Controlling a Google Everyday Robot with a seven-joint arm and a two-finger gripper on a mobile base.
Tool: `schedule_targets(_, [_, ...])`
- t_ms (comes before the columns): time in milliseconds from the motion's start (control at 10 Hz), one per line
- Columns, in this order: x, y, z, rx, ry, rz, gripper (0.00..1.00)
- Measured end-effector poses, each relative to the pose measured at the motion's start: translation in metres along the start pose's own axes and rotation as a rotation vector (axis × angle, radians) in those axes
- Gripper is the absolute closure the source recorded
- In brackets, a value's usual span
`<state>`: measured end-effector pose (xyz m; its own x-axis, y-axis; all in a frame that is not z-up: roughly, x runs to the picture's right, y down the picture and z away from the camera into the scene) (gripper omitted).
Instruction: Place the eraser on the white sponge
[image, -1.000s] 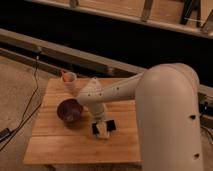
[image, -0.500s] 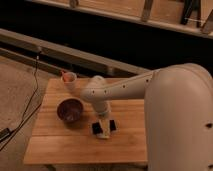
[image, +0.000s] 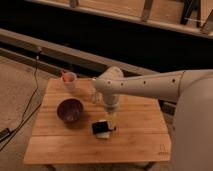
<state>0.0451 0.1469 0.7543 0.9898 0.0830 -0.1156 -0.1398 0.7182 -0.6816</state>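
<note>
1. Current state. The end effector (image: 112, 121) is hanging low over the table (image: 142, 142), at the end of the pale arm that is reaching in from the right. Whether it is released or clenched cannot be determined from this view.

2. Task objects. The eraser (image: 99, 127) is lying just beside the end effector, on its left in the view, and contact between the two cannot be confirmed. The white sponge (image: 104, 135) is showing as a pale strip at the near edge of the eraser, below and to the left of the end effector in the view. The eraser appears to be resting on it.

3. Change. Compared with the frame one second earlier, the end effector is now sitting to the right of the eraser rather than directly over it, and the forearm is stretching flatter across the view. The eraser and sponge are staying together.

4. Meaning. The placement is judged to be done or nearly done, so withdrawal is the likely remaining step.

5. Surroundings. The dark bowl (image: 70, 110) is sitting well to the left of the end effector, and the cup (image: 68, 80) is standing beyond it.
</note>
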Motion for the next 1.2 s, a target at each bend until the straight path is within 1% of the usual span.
schedule_targets(200, [0.009,-0.002,-0.014,0.012,-0.063,0.006,0.2])
schedule_targets(400, [0.017,-0.002,-0.023,0.025,-0.097,0.006,0.2])
schedule_targets(600, [0.014,-0.002,-0.023,0.025,-0.099,0.0,0.2])
schedule_targets(1200, [0.014,-0.002,-0.023,0.026,-0.1,0.0,0.2])
